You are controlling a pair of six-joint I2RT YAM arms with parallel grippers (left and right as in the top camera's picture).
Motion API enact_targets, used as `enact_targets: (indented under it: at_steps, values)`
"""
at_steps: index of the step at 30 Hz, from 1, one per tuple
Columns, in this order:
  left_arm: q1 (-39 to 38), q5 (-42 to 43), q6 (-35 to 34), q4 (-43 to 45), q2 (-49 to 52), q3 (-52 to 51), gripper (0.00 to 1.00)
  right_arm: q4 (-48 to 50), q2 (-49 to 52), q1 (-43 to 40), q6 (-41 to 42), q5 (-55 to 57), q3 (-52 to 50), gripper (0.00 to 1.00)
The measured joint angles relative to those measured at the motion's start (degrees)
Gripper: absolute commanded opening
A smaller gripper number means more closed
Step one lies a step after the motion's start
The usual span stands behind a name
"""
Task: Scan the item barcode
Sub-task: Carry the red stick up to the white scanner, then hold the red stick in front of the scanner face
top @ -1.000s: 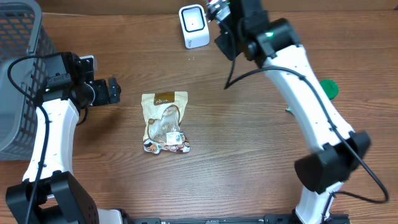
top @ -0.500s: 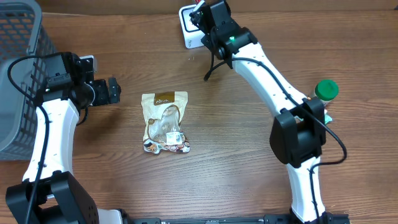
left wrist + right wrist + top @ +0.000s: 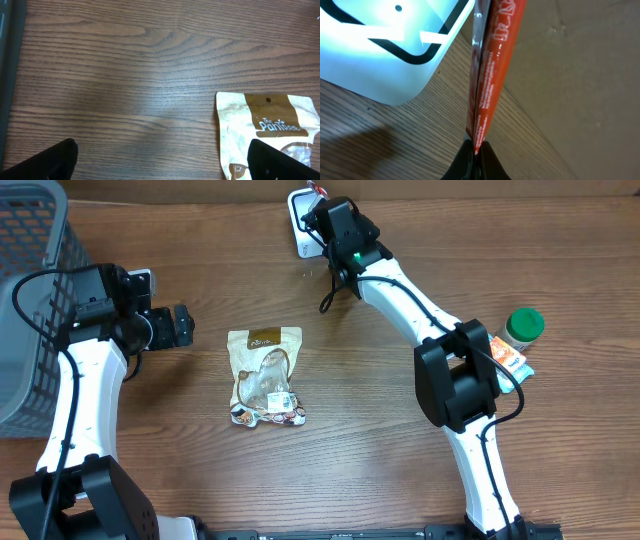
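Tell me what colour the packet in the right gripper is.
The packet is orange-red with white print; right wrist view shows it best.

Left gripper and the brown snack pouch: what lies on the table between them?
Nothing lies there. Between the open left gripper and the snack pouch the wooden table is bare; both the overhead and left wrist views show it.

A wooden worktop [image 3: 350,440] carries several things. A grey mesh basket [image 3: 30,240] stands at the left edge. A tan snack pouch [image 3: 265,375] lies flat near the middle. At the right side stands a jar with a green lid [image 3: 525,325], and a small orange packet [image 3: 508,360] lies just beside it.
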Motion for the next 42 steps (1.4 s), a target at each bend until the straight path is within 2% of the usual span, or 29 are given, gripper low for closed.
enact_targets:
  at_steps: [13,22,42]
  values:
    - [0.0,0.0,0.0,0.0,0.0,0.0,0.99,2.8,4.5,0.1,-9.0,8.8,0.0,0.03]
    - [0.0,0.0,0.0,0.0,0.0,0.0,1.0,10.3,5.7,1.7,-14.7,14.1,0.0,0.03]
    - [0.0,0.0,0.0,0.0,0.0,0.0,1.0,8.3,5.7,3.4,-16.3,14.2,0.0,0.03]
